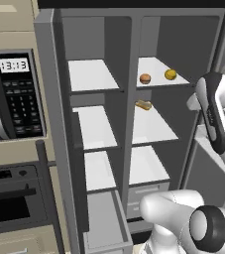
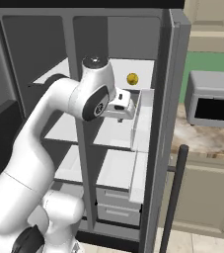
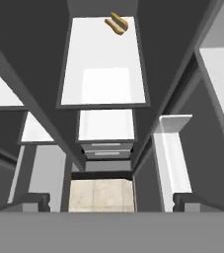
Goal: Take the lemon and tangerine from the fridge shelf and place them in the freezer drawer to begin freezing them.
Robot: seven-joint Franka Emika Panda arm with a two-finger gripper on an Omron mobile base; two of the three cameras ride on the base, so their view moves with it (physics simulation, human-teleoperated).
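My fingers [image 3: 111,200] spread wide, empty, level with the middle shelf. Lemon [image 1: 170,74] and tangerine [image 1: 145,78] sit one shelf above; I judge upward reach next.

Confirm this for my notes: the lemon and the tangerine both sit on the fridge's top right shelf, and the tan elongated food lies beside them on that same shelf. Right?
Not quite. The lemon and tangerine do share the top right shelf, but the tan elongated food lies one shelf lower, as the left base view shows.
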